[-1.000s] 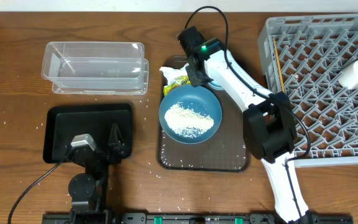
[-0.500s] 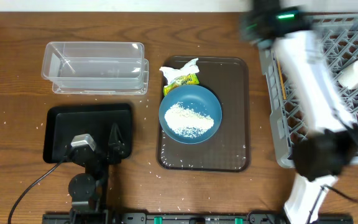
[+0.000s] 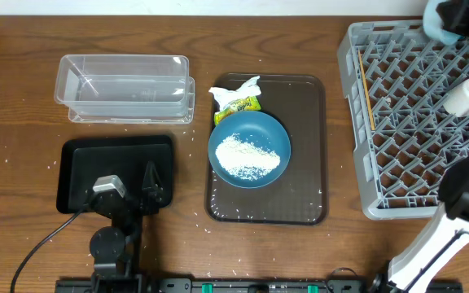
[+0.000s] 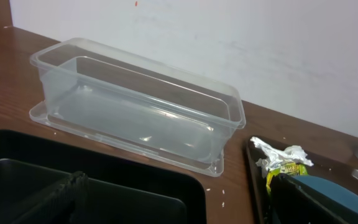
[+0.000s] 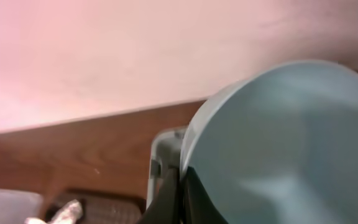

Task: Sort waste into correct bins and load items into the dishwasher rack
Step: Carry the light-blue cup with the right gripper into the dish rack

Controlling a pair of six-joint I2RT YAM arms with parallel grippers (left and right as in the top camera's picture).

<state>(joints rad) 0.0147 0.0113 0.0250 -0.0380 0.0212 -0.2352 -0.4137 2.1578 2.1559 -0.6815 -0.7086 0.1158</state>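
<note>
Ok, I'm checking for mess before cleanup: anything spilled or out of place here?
Yes: loose rice grains lie scattered on the table around the brown tray, outside the blue bowl.

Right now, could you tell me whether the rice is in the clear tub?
No, the rice lies in the blue bowl on the brown tray.

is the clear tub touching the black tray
Apart. The overhead view shows a strip of bare table between the clear tub and the black tray, all along their facing edges.
</note>
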